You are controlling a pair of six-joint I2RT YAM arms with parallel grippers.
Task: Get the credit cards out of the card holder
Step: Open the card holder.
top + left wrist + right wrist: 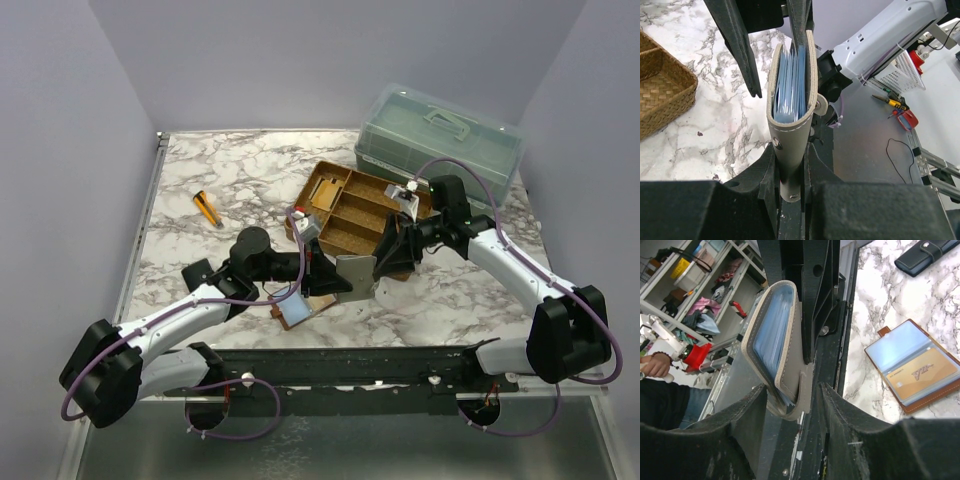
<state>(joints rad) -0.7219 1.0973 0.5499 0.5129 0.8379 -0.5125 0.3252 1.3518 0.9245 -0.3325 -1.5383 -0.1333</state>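
Note:
The reddish-brown card holder point(912, 371) lies open on the marble, its blue panel and its tan-orange panel with a card facing up. It also shows in the top view point(300, 308), under the left arm. Neither gripper touches it. A grey folder with blue sleeves point(355, 275) hangs in the air between the grippers. My left gripper point(790, 150) is shut on the folder's spine end point(790, 125). My right gripper point(792, 400) is open, its jaws on either side of the folder's strap end point(775, 350), not pinching it.
A woven divided tray point(355, 210) stands just behind the grippers, with a green plastic box point(440, 135) at the back right. An orange and black tool point(208, 208) lies at the left. A small black case point(922, 255) lies on the marble beyond the card holder.

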